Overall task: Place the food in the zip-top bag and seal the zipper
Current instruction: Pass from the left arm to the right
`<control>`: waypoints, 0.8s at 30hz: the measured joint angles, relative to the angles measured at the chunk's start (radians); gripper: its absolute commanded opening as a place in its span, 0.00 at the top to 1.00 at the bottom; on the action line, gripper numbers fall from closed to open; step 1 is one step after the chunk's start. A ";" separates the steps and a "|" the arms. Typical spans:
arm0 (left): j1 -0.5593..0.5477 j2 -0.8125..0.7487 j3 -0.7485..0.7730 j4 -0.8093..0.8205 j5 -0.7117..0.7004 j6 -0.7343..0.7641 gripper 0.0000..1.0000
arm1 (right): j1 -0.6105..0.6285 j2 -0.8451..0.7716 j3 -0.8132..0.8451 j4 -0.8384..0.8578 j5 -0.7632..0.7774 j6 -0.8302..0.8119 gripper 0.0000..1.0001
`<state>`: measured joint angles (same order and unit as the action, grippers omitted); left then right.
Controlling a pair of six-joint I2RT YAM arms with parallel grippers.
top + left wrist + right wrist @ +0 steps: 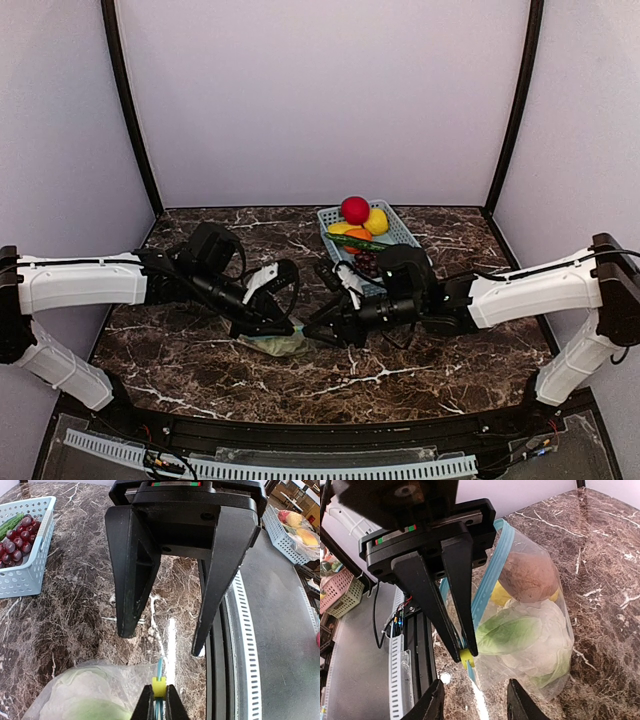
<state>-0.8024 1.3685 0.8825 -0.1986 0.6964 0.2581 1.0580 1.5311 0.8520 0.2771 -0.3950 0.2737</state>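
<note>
1. The top view is lit softly and evenly from overhead. The pale walls (320, 100) read bright, with no hot spots.
2. The dark marble surface (180, 360) stays dim, and soft shadows pool under both arms near the centre.
3. In the left wrist view, a white streak of glare runs down the surface toward 6 o'clock.
4. There the right gripper (161, 642) is nearly black, and its fingers (132, 580) show little detail.
5. In the right wrist view, the zip-top bag (540, 630) carries a mild sheen and the zipper (490, 577) stays sharp.
6. Both wrist views bend straight lines at their edges. The right wrist background at 9 o'clock is soft.
</note>
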 measured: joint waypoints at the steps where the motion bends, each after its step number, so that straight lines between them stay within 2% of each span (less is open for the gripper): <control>1: 0.000 0.000 0.000 -0.002 0.002 0.000 0.99 | 0.000 0.005 0.003 0.004 -0.007 -0.001 0.64; 16: 0.000 0.000 0.001 -0.019 0.011 0.000 0.99 | -0.001 0.073 0.054 0.008 -0.056 -0.011 0.78; 21: 0.000 0.000 0.001 -0.020 0.011 0.001 0.99 | -0.001 0.089 0.059 0.007 -0.071 -0.011 0.98; 24: 0.002 0.000 0.001 -0.020 0.010 0.000 0.98 | -0.001 0.090 0.060 0.008 -0.081 -0.013 1.00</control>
<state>-0.8005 1.3685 0.8833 -0.2188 0.7067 0.2584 1.0573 1.6207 0.9123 0.2848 -0.4763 0.2607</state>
